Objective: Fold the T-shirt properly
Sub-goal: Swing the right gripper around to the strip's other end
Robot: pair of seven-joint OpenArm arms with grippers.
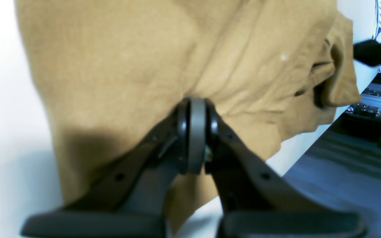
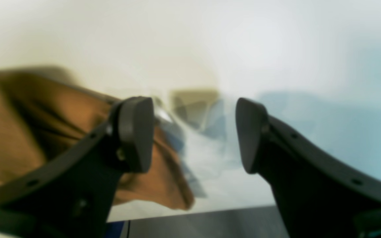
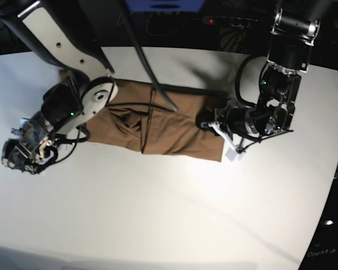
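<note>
Spanning your white table (image 3: pixel 169 225), the T-shirt (image 3: pixel 169 132) lay as a brown band across the upper middle of the base view (rumpled toward frame left). Your left gripper (image 1: pixel 195 99) was clenched on its edge; your right gripper (image 2: pixel 193 132) gaped, grasping nothing.

I see the brown T-shirt (image 3: pixel 158 130) folded into a long band across the white table. Its surface is creased, rumpled toward one end

The right wrist view is blurred; the T-shirt (image 2: pixel 28 138) smears there, and the left wrist view's top edge crops it.
</note>
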